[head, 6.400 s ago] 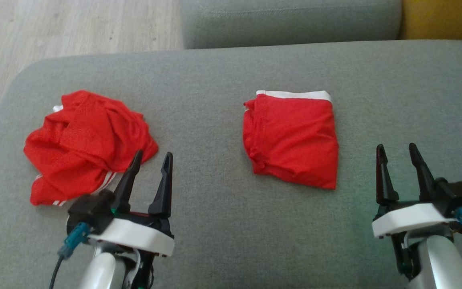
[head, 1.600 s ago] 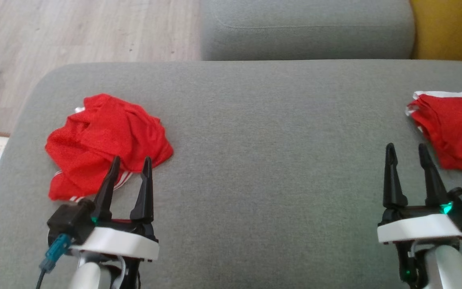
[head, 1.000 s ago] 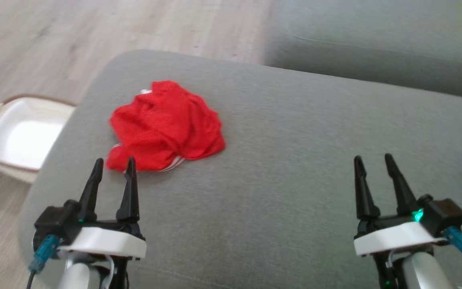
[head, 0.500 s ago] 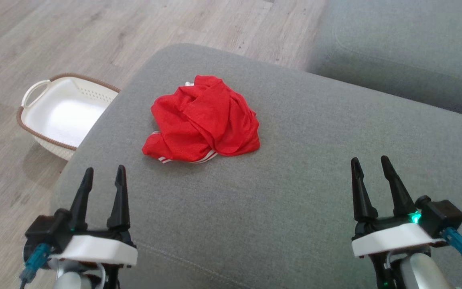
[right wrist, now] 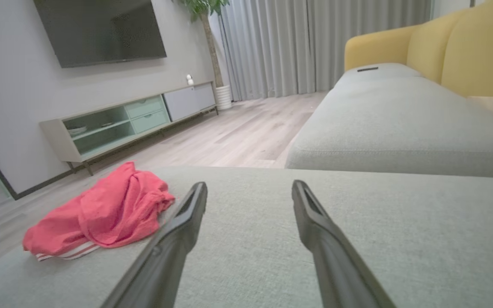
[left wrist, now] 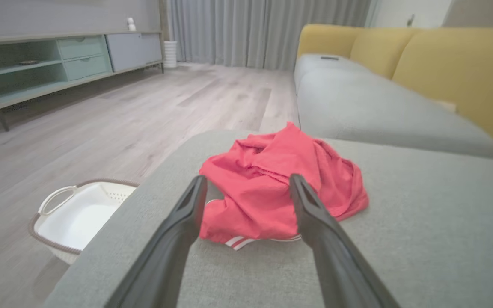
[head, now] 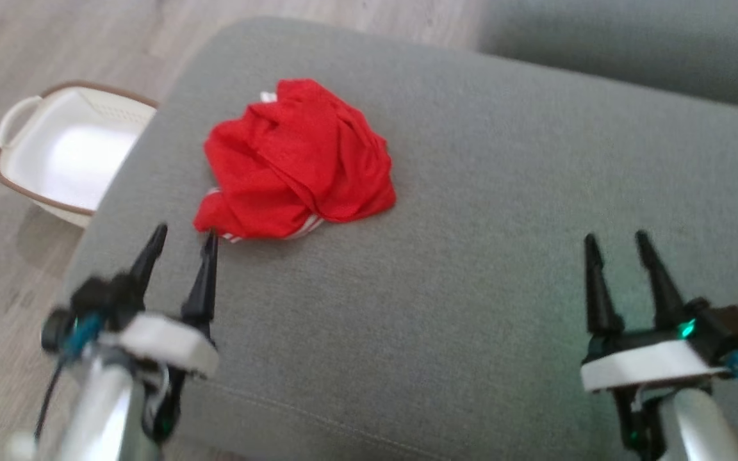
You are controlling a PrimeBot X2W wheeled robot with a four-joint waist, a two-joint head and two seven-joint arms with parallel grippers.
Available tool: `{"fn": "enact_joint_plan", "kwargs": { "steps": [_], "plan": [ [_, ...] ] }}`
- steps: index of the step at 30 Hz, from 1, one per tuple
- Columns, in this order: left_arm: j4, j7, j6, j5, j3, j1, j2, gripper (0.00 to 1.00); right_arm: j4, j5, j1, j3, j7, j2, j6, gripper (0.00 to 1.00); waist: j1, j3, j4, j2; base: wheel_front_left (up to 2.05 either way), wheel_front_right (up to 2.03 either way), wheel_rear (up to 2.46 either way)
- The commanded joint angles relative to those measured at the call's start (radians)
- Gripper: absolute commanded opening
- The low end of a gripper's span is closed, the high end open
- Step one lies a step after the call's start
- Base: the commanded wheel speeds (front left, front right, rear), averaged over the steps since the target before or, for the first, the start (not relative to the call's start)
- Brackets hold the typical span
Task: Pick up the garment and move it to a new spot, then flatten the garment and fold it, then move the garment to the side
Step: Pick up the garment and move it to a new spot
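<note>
Left end effector (head: 187, 232): jaws spread wide and holding nothing; it hangs low over the near left part of the seat, with its tips just short of the garment's near edge; blurred in the head view
Right end effector (head: 615, 236): also wide open and empty, over bare grey fabric, well apart from the garment
Garment (head: 295, 160): red, bunched in a loose heap on the grey sofa seat (head: 471, 224), near the seat's left end; white stripes show at the near hem and a scrap of white at the far edge
Step in hand: probably the first pick-up, with nothing gripped yet and the left arm the closer one
Likely handling: looks like thin sports cloth, so light, limp and not fragile; it should sag and trail from any single grip point and may slide between smooth fingers
Where to take hold: a raised ridge on top of the heap, or the striped hem nearest the left tips; a deep pinch through several layers would hold better than one on a single thin edge
Corners and waistband: buried in the folds, and I cannot tell which edge is which
Risk: the heap lies near the rounded left end of the seat, so trailing cloth could drop over it
Beyond: a white basket (head: 36, 197) with a brown rim stands on the wooden floor just beside that end
</note>
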Motion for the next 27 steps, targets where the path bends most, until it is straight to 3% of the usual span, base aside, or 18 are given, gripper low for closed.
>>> {"fn": "enact_joint_plan", "kwargs": {
  "steps": [1, 9, 15, 20, 26, 27],
  "plan": [
    [0.001, 0.008, -0.005, 0.001, -0.006, -0.109, 0.052, 1.00, -0.047, -0.013, -0.059, 0.008, -0.011, -0.004, -0.001, 1.00, -0.0001, 0.060, -0.033, 0.0000, 0.00, 0.00, 0.00],
    [0.114, 0.185, -0.006, -0.158, -0.245, -0.397, 0.200, 1.00, -0.110, -0.079, -0.119, -0.042, -0.007, -0.007, -0.001, 1.00, -0.0001, 0.192, -0.071, 0.0000, 0.00, 0.00, 0.00],
    [0.195, 0.311, -0.006, -0.306, -0.393, -0.587, 0.311, 1.00, -0.194, -0.112, -0.181, -0.055, 0.020, -0.042, -0.001, 1.00, -0.0001, 0.285, -0.106, 0.0000, 0.00, 0.00, 0.00],
    [0.267, 0.382, -0.006, -0.400, -0.519, -0.693, 0.360, 1.00, -0.242, -0.110, -0.201, -0.053, 0.037, -0.058, -0.001, 1.00, -0.0001, 0.335, -0.130, 0.0000, 0.00, 0.00, 0.00],
    [0.339, 0.438, -0.006, -0.526, -0.627, -0.762, 0.359, 1.00, -0.270, -0.116, -0.203, -0.051, 0.046, -0.061, -0.001, 1.00, -0.0001, 0.363, -0.139, 0.0000, 0.00, 0.00, 0.00],
    [0.341, 0.446, -0.006, -0.548, -0.647, -0.767, 0.359, 0.89, -0.271, -0.118, -0.203, -0.051, 0.047, -0.061, -0.001, 1.00, -0.0001, 0.364, -0.139, 0.0000, 0.00, 0.00, 0.00]
  ]
}}
